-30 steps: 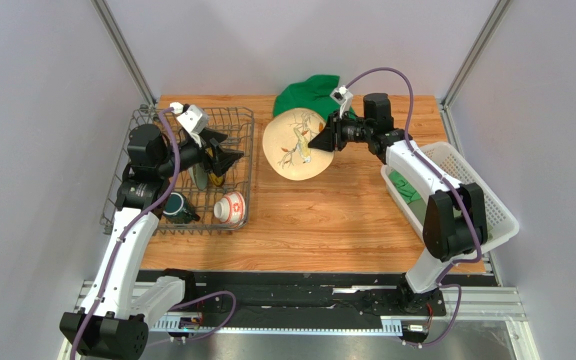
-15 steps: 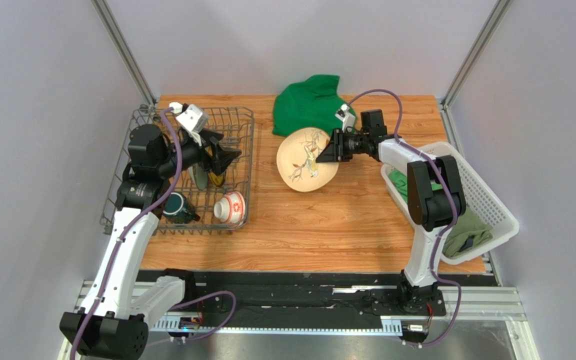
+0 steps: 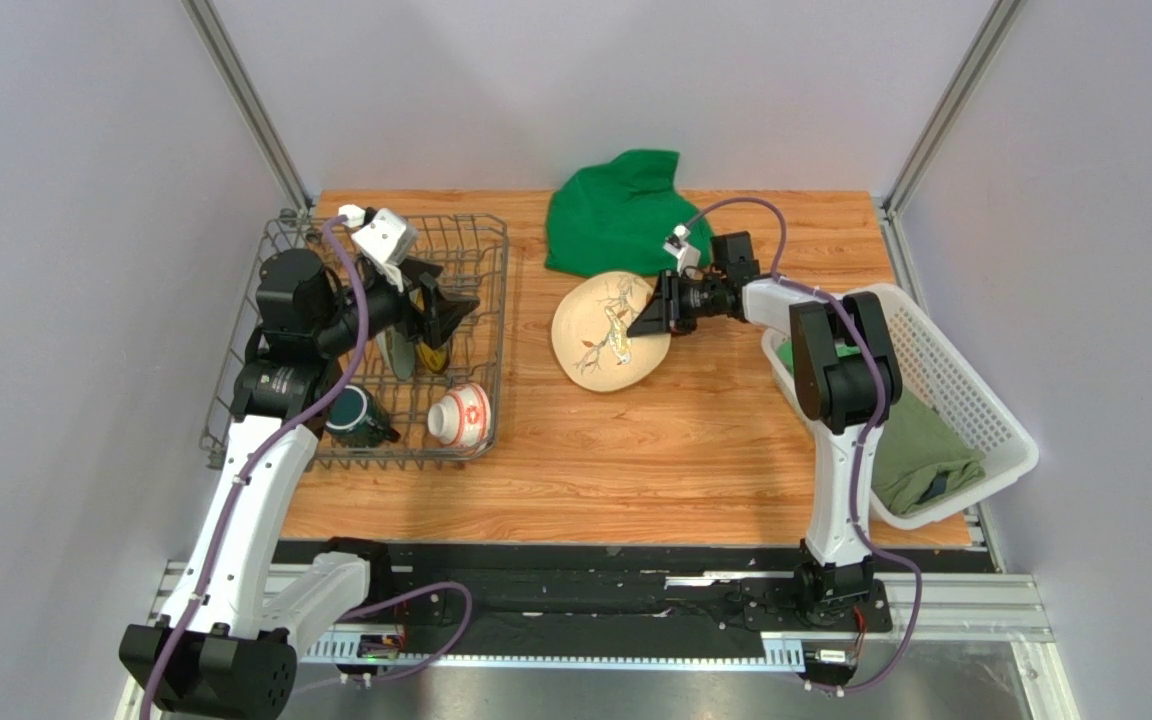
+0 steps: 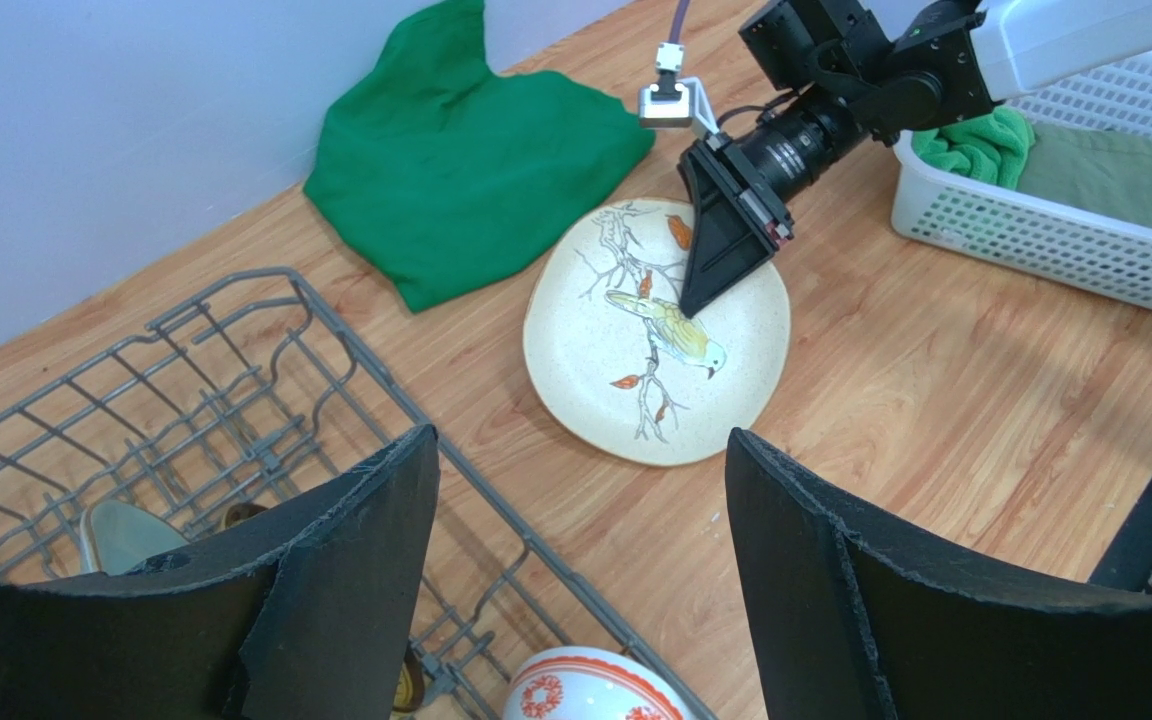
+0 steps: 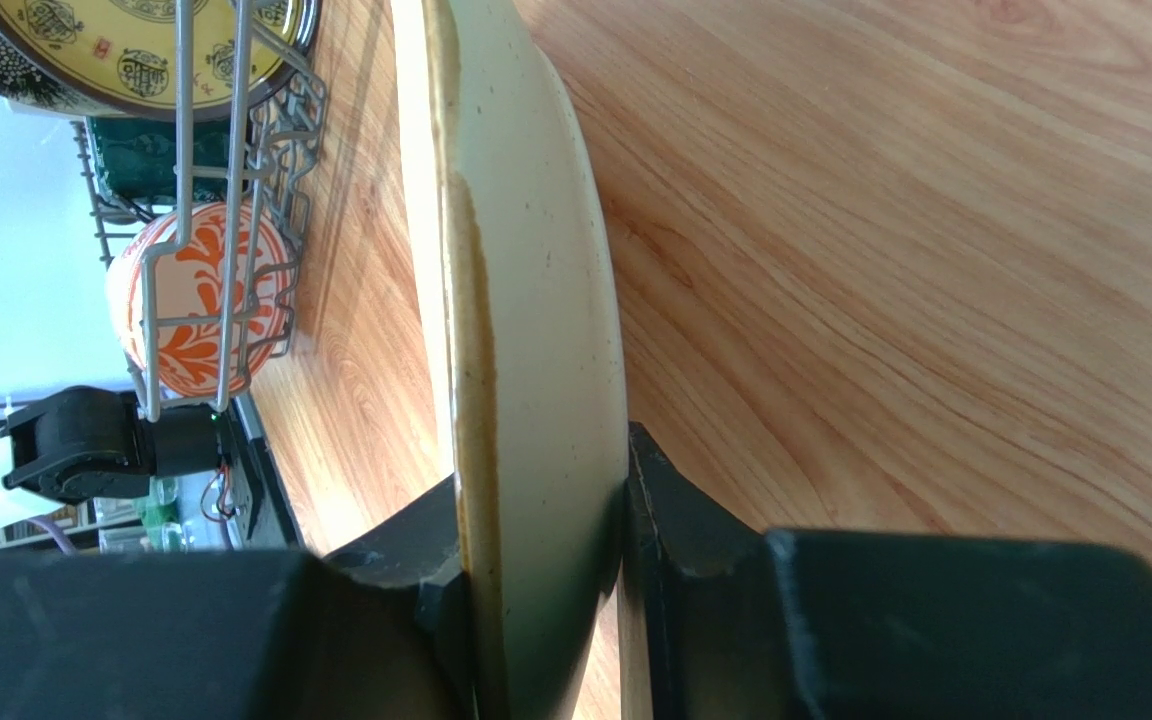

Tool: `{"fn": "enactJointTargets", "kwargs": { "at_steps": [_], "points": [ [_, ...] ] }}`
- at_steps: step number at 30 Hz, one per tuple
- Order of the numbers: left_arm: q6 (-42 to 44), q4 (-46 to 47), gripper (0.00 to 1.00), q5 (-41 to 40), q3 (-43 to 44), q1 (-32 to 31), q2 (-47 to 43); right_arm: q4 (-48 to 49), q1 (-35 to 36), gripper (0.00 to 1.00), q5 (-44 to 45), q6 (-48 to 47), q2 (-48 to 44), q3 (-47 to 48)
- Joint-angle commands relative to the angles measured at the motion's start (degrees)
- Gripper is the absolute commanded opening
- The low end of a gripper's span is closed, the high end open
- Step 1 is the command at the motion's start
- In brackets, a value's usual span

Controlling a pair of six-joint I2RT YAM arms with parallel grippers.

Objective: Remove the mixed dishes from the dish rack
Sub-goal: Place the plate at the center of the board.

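Note:
The cream floral plate (image 3: 606,336) hangs tilted low over the wooden table, right of the dish rack (image 3: 489,338). My right gripper (image 3: 647,312) is shut on its right rim; in the right wrist view the rim (image 5: 530,300) is pinched between both pads (image 5: 545,510). My left gripper (image 3: 447,315) hovers open over the rack, nothing between its fingers (image 4: 342,585). In the rack are a red-and-white bowl (image 3: 461,413), a dark teal mug (image 3: 357,417), a pale green plate (image 3: 399,354) and a yellow-and-dark patterned plate (image 5: 117,53).
A green cloth (image 3: 615,210) lies at the back of the table behind the plate. A white lattice basket (image 3: 973,398) holding green cloths stands at the right edge. Grey walls close in the table on three sides.
My right arm has stretched out and lowered the floral plate toward the table, laying it flatter. The left arm has stayed over the rack.

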Motion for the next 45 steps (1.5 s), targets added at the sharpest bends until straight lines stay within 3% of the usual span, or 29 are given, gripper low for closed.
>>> {"fn": "enactJointTargets", "kwargs": {
  "at_steps": [1, 5, 12, 28, 34, 35, 36, 45],
  "points": [
    [1.49, 0.81, 0.78, -0.27, -0.04, 0.30, -1.19, 4.59, -0.26, 0.00, -5.43, 0.83, -0.26, 4.13],
    [1.67, 0.89, 0.78, -0.27, -0.22, 0.30, -1.37, 3.90, -0.34, 0.02, -4.82, 0.13, 0.35, 4.31],
    [1.76, 1.07, 0.78, -0.36, -0.57, 0.30, -1.81, 0.20, -0.87, 0.20, -3.41, -2.95, 2.02, 5.45],
    [1.58, 1.25, 0.78, -0.18, -0.92, 0.30, -1.98, -3.84, -1.84, 0.42, -2.62, -6.29, 4.05, 6.77],
    [1.76, 1.25, 0.78, -0.27, -1.10, 0.30, -2.42, -7.09, -2.89, 0.56, -0.95, -9.01, 3.61, 7.56],
    [1.76, 1.25, 0.78, -0.27, -1.10, 0.30, -2.42, -7.53, -2.98, 0.64, -0.69, -9.27, 3.43, 7.56],
    [1.76, 1.33, 0.78, -0.27, -1.18, 0.30, -2.51, -7.88, -3.33, 0.67, -0.25, -9.89, 3.26, 7.56],
    [3.25, 0.98, 0.78, -1.67, -1.36, 0.30, -2.95, -12.53, -3.68, 0.70, 5.19, -11.65, -0.08, 7.65]
  ]
}}
